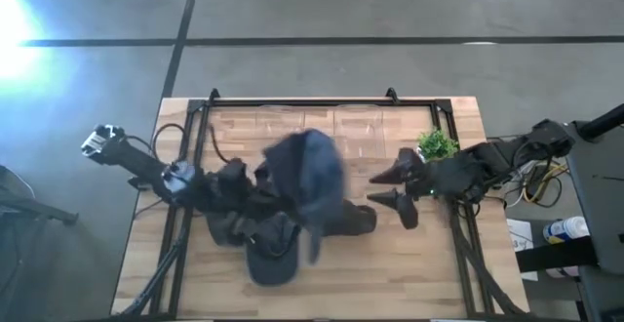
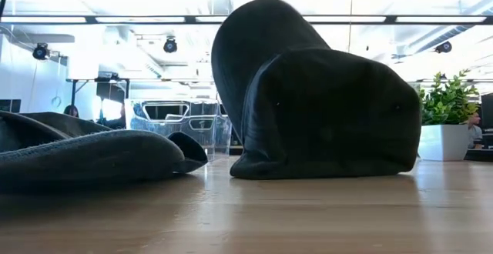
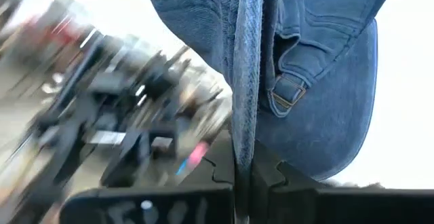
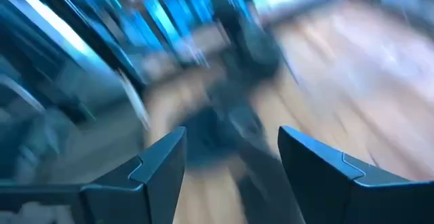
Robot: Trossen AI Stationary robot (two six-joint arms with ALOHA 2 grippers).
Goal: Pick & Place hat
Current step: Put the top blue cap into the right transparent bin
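A blue denim cap [image 1: 310, 178] with a buckled back strap [image 3: 287, 89] is up over the middle of the table. My left gripper [image 3: 242, 178] reaches in from the table's left and is shut on it; in the high view the cap hides the fingers. Several dark hats lie on the wood below and around it: one near the front edge [image 1: 273, 257], one toward the right [image 1: 343, 221]. They show in the low view too [image 2: 323, 108]. My right gripper [image 1: 392, 189] is open, just right of the cap, touching nothing. My left gripper pinches a narrow fold or edge of the denim cap's cloth [image 3: 245, 132] between its two shut fingers. The cloth runs out along the fingers, and the crown and strap spread beyond their tips. In the high view the cap looks lifted above the dark hats.
A small potted plant [image 1: 438, 144] stands at the table's far right, close behind my right gripper. A black frame [image 1: 302, 102] runs along the far edge and both sides. A clear container [image 2: 181, 123] stands farther back. Bare wood [image 1: 409, 263] lies near the front right.
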